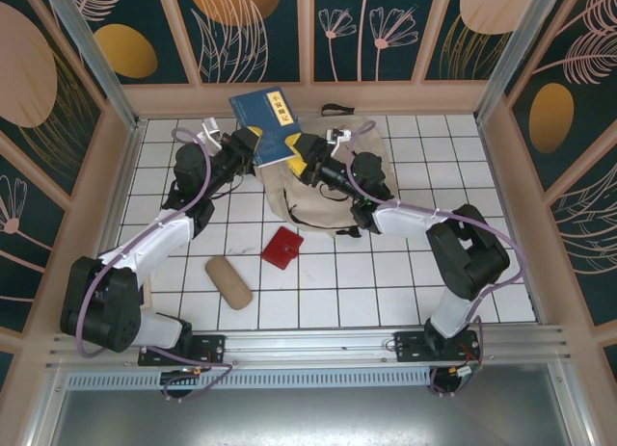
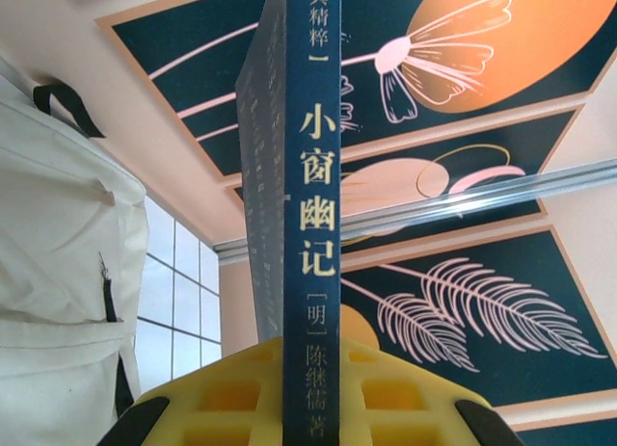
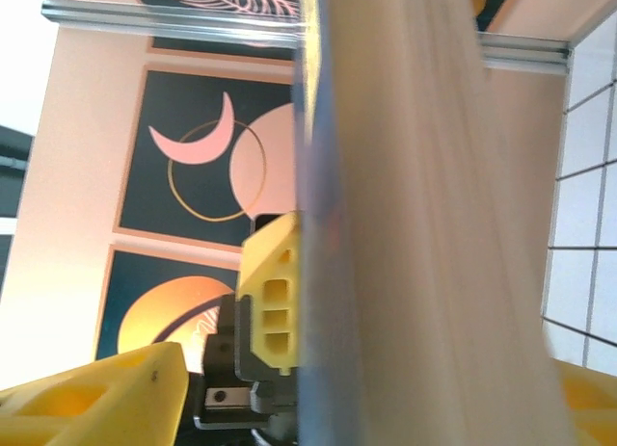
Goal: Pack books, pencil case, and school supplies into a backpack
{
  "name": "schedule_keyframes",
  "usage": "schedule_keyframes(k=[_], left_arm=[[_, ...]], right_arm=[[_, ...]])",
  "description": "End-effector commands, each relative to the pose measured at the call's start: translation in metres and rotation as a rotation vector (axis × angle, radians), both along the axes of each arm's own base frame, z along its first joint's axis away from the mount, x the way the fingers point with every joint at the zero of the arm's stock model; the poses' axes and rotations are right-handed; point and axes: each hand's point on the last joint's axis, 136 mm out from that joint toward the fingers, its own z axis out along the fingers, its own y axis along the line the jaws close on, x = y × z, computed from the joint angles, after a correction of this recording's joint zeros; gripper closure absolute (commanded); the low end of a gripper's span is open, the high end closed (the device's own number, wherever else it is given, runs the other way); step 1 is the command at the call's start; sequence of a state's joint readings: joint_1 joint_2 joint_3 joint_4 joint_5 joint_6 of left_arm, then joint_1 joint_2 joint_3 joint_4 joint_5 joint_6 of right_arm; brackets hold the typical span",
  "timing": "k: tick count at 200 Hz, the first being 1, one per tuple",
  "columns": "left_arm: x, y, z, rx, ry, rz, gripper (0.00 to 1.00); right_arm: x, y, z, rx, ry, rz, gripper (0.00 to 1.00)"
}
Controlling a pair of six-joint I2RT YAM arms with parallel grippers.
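Low in the top view, the pencil case [image 1: 228, 282] and the red school supplies [image 1: 282, 247] lie on the worktop [image 1: 386, 282], unpacked. Mid-frame sits the backpack [image 1: 308, 203]. Above it, at upper centre, the left hand [image 1: 255, 138] pinches the book [image 1: 270, 123]. The right hand [image 1: 307, 155] stands spread around its page edge. If the right closes skewed or the left lets go early, the book could twist and miss the bag's opening.

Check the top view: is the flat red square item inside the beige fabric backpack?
No, the red square item lies on the white tiled table, outside the backpack.
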State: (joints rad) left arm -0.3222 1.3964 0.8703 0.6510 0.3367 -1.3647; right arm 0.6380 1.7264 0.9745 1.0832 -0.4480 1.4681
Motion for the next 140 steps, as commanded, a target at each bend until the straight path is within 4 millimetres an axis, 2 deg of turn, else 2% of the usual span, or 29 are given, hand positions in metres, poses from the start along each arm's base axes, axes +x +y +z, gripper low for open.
schedule_keyframes(k=[1,33,42,55,78,99,108,129,140], left_arm=[[-0.003,0.002,0.029,-0.073,-0.092,0.007,0.95],[-0.003,0.001,0.026,-0.078,-0.085,0.004,0.95],[-0.003,0.002,0.027,-0.077,-0.087,0.007,0.95],[-0.003,0.002,0.025,-0.071,-0.080,0.011,0.95],[-0.003,0.004,0.022,-0.059,-0.069,0.021,0.95],[-0.002,0.005,0.019,-0.042,-0.063,0.030,0.94],[-0.002,0.005,0.018,-0.036,-0.059,0.032,0.94],[-0.002,0.007,0.013,-0.008,-0.043,0.042,0.87],[-0.002,0.008,0.007,0.015,-0.026,0.049,0.79]], right_arm=[[-0.002,-0.002,0.024,0.112,-0.076,-0.031,0.33],[0.004,0.007,0.032,0.160,-0.092,-0.018,0.43],[0.003,0.010,0.035,0.172,-0.109,-0.013,0.49],[0.002,0.012,0.037,0.183,-0.121,-0.013,0.54],[0.004,0.013,0.029,0.178,-0.089,-0.025,0.62],[0.005,0.010,0.023,0.177,-0.067,-0.037,0.75],[0.006,0.010,0.022,0.169,-0.062,-0.039,0.78],[0.006,0.011,0.021,0.120,-0.077,-0.051,0.86],[0.007,0.010,0.019,0.073,-0.086,-0.073,0.92]])
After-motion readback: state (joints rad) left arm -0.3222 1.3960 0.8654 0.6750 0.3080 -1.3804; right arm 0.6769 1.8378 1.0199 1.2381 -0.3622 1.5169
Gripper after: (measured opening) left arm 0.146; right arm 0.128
